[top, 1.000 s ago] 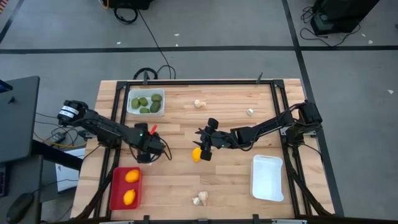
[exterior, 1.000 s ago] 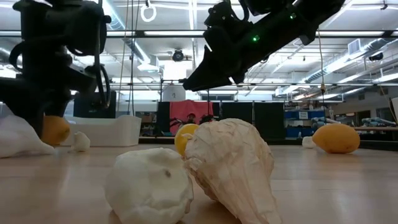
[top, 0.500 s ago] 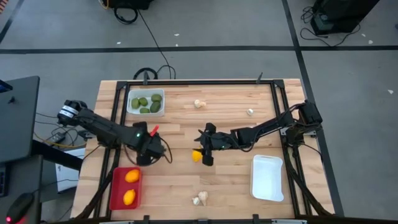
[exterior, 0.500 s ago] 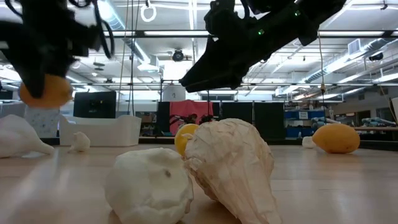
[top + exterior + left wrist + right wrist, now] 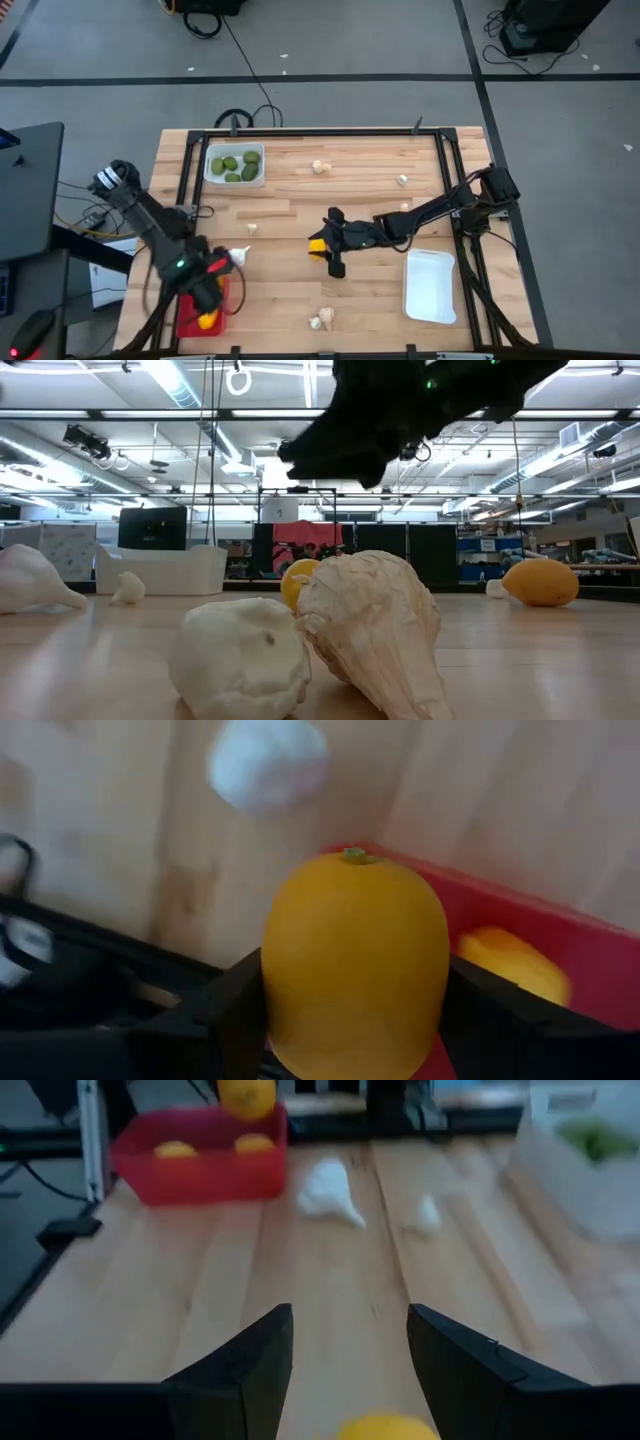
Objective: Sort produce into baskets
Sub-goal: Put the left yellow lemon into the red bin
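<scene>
- One yellow-orange fruit (image 5: pixel 352 965) sits clamped between my left gripper's (image 5: pixel 207 300) jaws, stem end pointing away from the wrist, jaws closed snug on both its sides.
- Left wrist view puts that fruit over the red tray (image 5: pixel 560 945), w/ another orange fruit (image 5: pixel 512 965) lying in the tray just past it and a whitish piece (image 5: pixel 268 762) on the worktop (image 5: pixel 360 200) beyond the tray's corner.
- Left arm runs from its base at the worktop's left edge down toward the near-left corner, gripper over the red tray (image 5: pixel 185 310); high view shows one orange fruit (image 5: pixel 207 321) under it, part of tray hidden by the arm.
- Right gripper (image 5: pixel 330 250) is mid-worktop, jaws spread wide and holding nothing; a loose yellow-orange fruit (image 5: pixel 317 246) lies on the wood just beside the tips, and right wrist view shows it (image 5: pixel 388 1428) low between the two fingers (image 5: pixel 245 1370), not gripped.
- Right arm stretches nearly flat from its base at the right edge across to the centre.
- Count, high view: 3 trays – white tray w/ green fruit (image 5: pixel 235 165) far-left, red near-left, empty white tray (image 5: pixel 430 285) near-right.
- Green fruits (image 5: pixel 238 165): I make it 5, all in the far white tray.
- Garlic-like pieces on the wood: 5 spots – far centre (image 5: pixel 319 167), far right (image 5: pixel 402 180), by the left arm (image 5: pixel 239 257), a small one (image 5: pixel 252 228), near centre (image 5: pixel 321 320).
</scene>
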